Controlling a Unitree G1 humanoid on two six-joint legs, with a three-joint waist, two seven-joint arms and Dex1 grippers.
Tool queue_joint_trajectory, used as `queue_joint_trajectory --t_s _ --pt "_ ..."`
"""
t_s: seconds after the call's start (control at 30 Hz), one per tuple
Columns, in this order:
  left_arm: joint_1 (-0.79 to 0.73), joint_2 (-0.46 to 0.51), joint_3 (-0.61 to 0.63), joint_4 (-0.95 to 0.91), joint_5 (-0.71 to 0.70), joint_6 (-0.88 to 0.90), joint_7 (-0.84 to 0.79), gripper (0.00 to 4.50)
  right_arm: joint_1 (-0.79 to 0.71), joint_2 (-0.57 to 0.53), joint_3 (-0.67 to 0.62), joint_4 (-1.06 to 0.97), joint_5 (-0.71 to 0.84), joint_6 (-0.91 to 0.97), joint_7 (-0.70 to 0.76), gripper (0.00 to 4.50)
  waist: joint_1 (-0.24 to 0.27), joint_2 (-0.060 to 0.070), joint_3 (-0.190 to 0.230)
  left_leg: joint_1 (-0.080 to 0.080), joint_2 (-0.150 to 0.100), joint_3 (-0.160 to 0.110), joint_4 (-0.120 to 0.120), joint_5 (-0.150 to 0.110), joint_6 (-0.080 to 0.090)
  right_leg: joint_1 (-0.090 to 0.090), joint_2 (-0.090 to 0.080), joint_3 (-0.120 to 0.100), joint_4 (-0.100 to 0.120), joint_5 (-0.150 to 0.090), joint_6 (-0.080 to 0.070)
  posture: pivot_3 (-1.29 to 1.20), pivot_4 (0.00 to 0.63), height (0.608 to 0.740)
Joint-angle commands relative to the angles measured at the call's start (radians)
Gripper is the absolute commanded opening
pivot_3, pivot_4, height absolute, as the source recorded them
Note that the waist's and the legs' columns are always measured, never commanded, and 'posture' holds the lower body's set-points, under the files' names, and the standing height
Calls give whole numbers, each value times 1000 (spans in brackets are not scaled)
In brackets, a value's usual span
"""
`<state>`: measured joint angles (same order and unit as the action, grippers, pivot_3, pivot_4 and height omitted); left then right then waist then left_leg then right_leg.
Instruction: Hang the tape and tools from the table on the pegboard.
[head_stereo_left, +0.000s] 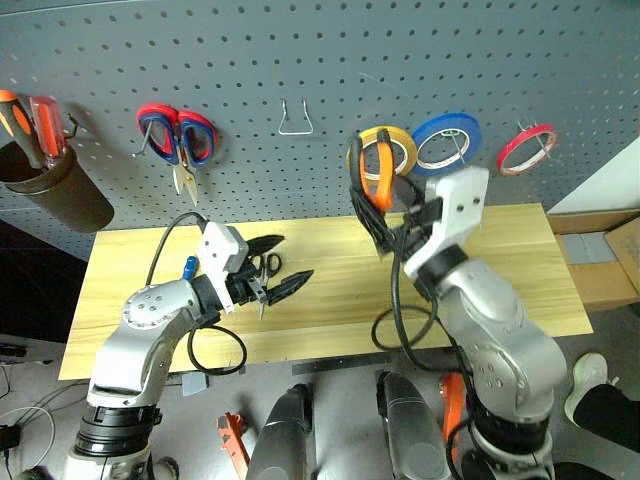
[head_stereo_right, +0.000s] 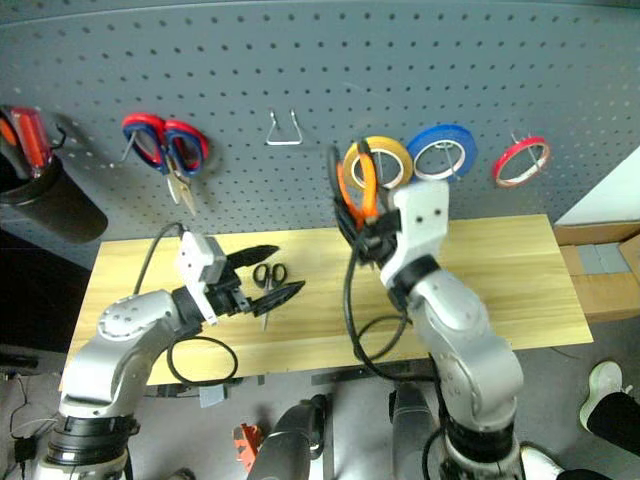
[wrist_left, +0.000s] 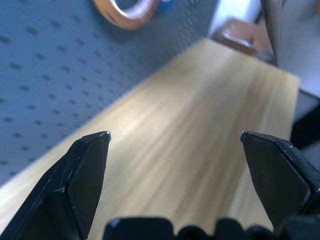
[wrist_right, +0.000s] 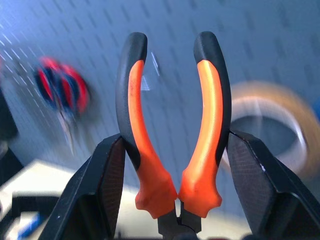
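Right end effector (wrist_right: 172, 165) grips curved rubbery orange-and-black pliers (wrist_right: 172, 125); left end effector (wrist_left: 175, 145) gapes, empty.

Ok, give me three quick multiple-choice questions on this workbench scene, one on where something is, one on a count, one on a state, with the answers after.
1. Where are the black scissors?
A. On the table
B. On a pegboard hook
C. In the left gripper

2. How many tape rolls hang on the pegboard?
A. One
B. Two
C. Three

3. What is the right gripper doing?
A. Standing open and empty
B. Gripping the pliers
C. Gripping the red tape

Answers:
1. A, they lie flat on the wood by the left gripper, whose fingers are open and empty.
2. C, the yellow roll, blue roll and red tape hang in a row.
3. B, its fingers press on both orange-and-black handles, held up before the board.
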<state>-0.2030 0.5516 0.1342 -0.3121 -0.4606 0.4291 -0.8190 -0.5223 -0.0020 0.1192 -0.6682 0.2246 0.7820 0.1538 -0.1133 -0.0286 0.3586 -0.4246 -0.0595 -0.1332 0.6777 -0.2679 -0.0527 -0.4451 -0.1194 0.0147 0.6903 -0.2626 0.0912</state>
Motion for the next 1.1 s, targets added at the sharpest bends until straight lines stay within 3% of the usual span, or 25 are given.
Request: queue_joint_trajectory --t_s 0.03,0.23,0.67,0.87,1.1 --pt "26 -10 63 -75 -76 2 19 4500 -119 16 -6 82 14 -116 33 2577 3 -1 -1 0 0 0 0 0 0 0 0 -1 0 0 0 -82 306 740" --pt "68 2 110 -119 -133 24 47 4500 -359 68 29 377 -33 -322 64 2577 3 -2 -2 0 1 0 -1 0 -1 -2 0 0 -1 0 0 -46 298 740" --pt "33 1 132 -113 -162 15 98 4500 -656 106 19 981 -184 -849 44 2576 29 -8 -8 0 0 1 -2 1 -2 -3 1 -1 -1 0 -1 17 278 740" --pt "21 -3 120 -105 -162 8 98 4500 -686 120 0 1079 -195 -948 24 2576 29 -8 -8 0 0 1 -2 1 -3 -3 1 -1 -1 0 -1 17 277 740" --pt "-1 -7 98 -89 -153 -4 93 4500 -588 110 24 1111 -233 -1046 33 2576 30 -10 -9 0 0 1 -2 2 -4 -3 1 -1 0 1 -1 14 279 740"
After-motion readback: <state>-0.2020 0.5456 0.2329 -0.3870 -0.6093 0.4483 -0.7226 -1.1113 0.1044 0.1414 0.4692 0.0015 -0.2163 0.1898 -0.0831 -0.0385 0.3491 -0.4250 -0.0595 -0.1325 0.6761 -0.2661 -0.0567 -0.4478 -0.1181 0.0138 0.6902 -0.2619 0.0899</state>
